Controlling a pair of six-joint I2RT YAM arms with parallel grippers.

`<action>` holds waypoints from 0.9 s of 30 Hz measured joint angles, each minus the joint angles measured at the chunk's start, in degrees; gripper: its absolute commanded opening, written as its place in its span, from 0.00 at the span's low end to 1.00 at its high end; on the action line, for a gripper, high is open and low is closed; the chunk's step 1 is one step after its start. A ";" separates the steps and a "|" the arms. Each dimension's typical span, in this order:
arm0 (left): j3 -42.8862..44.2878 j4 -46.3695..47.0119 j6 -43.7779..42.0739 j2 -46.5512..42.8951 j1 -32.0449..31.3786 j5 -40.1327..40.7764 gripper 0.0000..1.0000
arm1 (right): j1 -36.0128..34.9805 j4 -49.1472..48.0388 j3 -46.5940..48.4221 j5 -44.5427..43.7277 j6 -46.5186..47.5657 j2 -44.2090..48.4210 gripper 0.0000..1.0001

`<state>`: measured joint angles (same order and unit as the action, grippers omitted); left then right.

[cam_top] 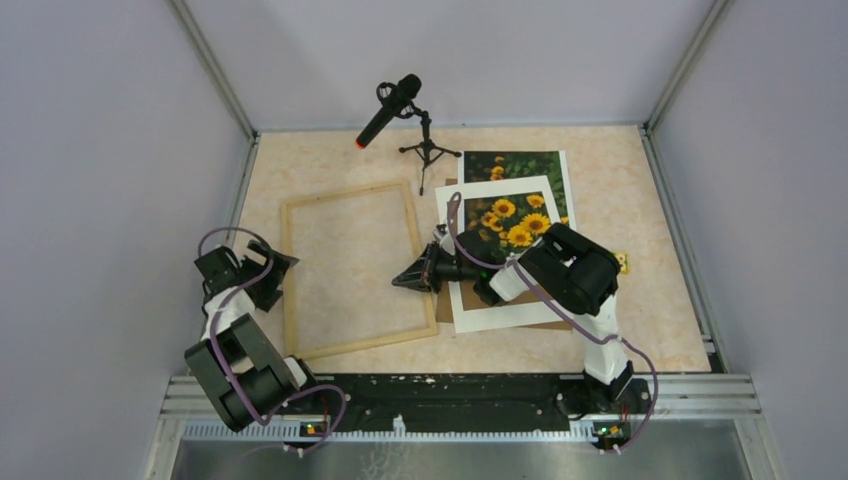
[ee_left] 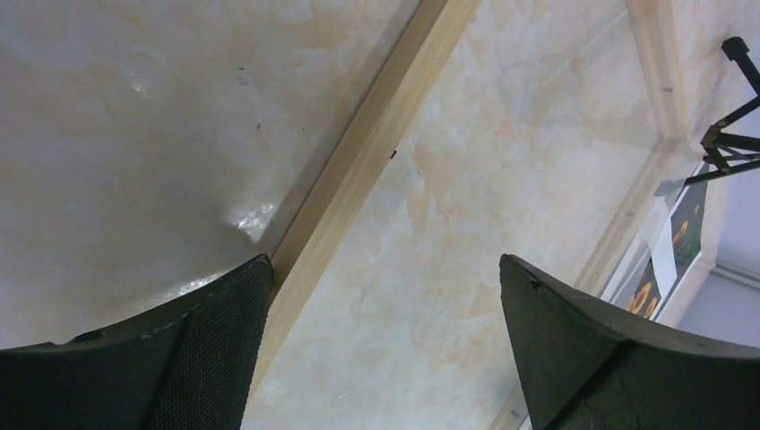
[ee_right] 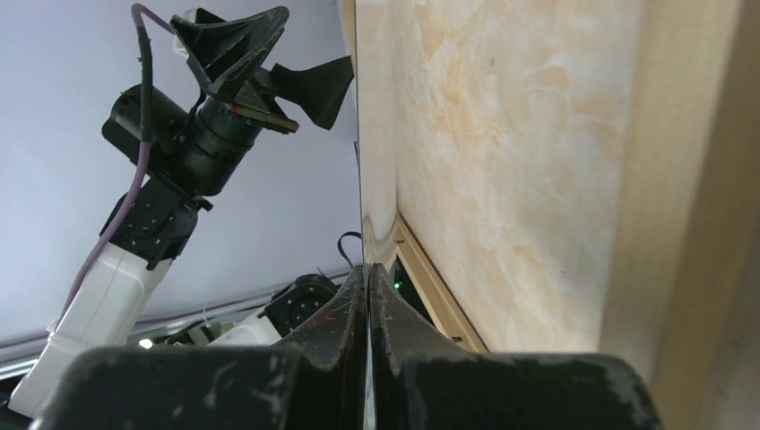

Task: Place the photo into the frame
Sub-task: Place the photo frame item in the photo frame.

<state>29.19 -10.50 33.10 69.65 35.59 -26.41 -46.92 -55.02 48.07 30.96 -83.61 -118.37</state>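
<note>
The frame, thin light-wood strips, lies flat at centre left. The photo, sunflowers on dark leaves, lies at the back right, partly under a white mat whose window also shows sunflowers. My left gripper hangs open over the frame's left strip with nothing between its fingers. My right gripper points left at the frame's right strip. In the right wrist view it is shut on a thin clear sheet seen edge-on.
A brown backing board lies under the mat. A black microphone on a small tripod stands behind the frame. Grey walls close the table on three sides. The metal rail with the arm bases runs along the near edge.
</note>
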 measured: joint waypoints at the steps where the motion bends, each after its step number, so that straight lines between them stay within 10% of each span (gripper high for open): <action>1: -0.11 0.02 -0.04 -0.28 0.00 -0.33 0.98 | 0.46 -0.13 -0.35 0.31 -0.07 0.00 0.00; 27: -0.13 -0.17 -1.77 0.02 0.00 -2.21 0.98 | 2.97 -10.71 -0.57 6.73 -6.78 -0.96 0.00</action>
<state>29.06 -10.68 31.33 69.67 35.59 -28.62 -43.94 -65.73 47.51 37.69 -90.39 -119.33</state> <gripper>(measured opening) 0.985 0.005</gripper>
